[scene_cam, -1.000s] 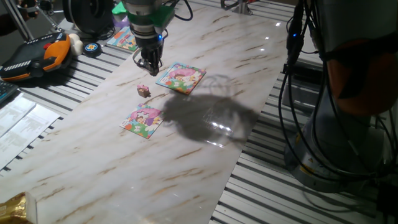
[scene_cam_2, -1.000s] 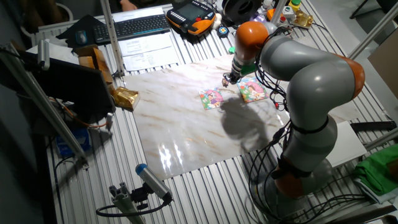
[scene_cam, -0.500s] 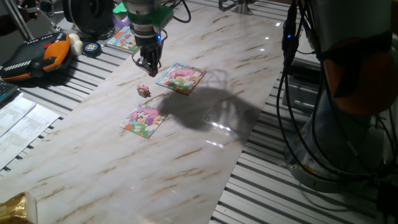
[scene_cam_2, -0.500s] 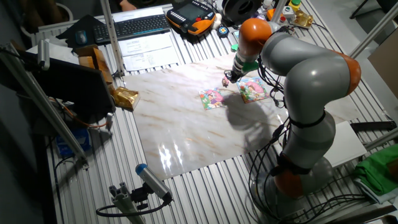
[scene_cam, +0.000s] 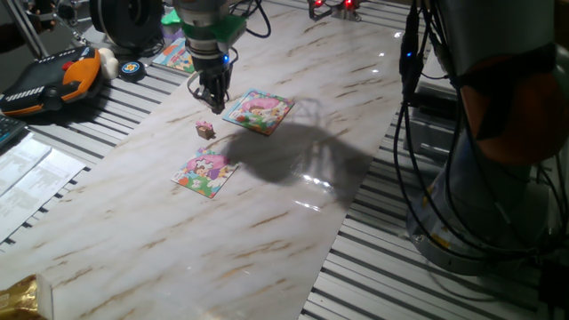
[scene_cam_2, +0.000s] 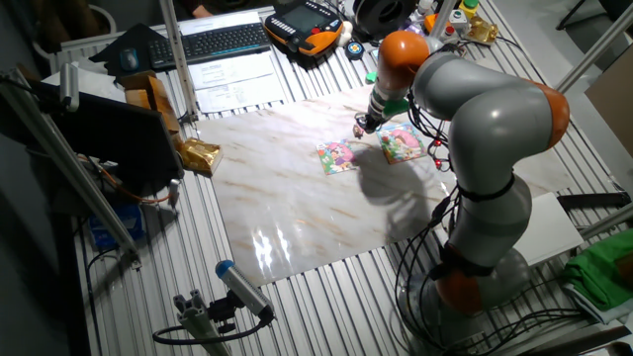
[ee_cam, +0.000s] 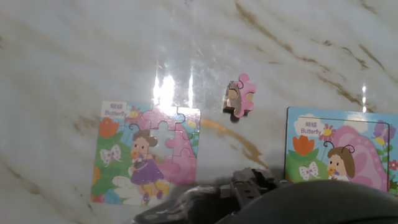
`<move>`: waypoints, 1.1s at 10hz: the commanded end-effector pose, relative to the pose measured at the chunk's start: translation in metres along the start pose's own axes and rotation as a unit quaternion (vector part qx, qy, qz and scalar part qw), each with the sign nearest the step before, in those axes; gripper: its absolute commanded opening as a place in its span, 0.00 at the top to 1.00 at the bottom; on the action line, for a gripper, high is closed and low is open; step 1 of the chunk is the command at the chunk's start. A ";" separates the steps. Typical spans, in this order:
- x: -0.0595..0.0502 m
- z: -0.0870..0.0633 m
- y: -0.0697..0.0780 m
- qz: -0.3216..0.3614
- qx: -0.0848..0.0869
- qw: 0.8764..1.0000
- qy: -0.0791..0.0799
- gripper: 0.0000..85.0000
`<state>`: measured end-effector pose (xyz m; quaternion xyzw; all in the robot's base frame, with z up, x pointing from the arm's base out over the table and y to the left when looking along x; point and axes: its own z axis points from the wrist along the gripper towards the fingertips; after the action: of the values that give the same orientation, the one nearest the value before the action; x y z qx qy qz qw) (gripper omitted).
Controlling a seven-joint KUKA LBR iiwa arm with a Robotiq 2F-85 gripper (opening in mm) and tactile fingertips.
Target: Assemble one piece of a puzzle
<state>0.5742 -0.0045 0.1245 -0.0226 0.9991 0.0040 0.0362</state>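
End effector (scene_cam: 212, 100) above piece (scene_cam: 205, 130), btwn puzzle (scene_cam: 205, 172) & larger board (scene_cam: 259, 111).

Counter (scene_cam: 267, 213): 1, marble-patterned.
Picture boards on counter: 2, namely 1 puzzle (scene_cam: 205, 172) with 1 open slot, 1 larger board (scene_cam: 259, 111).
Loose piece (scene_cam: 205, 130): 1.
Arm: 1, with 1 pincer (scene_cam: 212, 100).
Off the counter: 1 keyboard (scene_cam_2: 220, 42), 1 orange-black pendant (scene_cam: 53, 82), 1 further picture card (scene_cam: 174, 55).
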 end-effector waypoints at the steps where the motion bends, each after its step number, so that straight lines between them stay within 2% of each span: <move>1: 0.002 -0.001 0.002 0.001 -0.003 1.000 0.001 0.99; 3: 0.003 -0.003 0.003 0.004 0.002 1.000 0.011 0.99; 4: 0.003 -0.003 0.003 0.004 -0.003 1.000 0.013 0.99; 5: 0.003 -0.003 0.003 0.006 -0.002 1.000 0.007 0.99; 7: 0.003 -0.003 0.003 0.007 0.010 1.000 0.004 0.99; 11: 0.002 -0.003 0.002 0.016 0.019 1.000 -0.004 0.99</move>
<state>0.5736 -0.0030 0.1270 -0.0052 0.9991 -0.0136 0.0410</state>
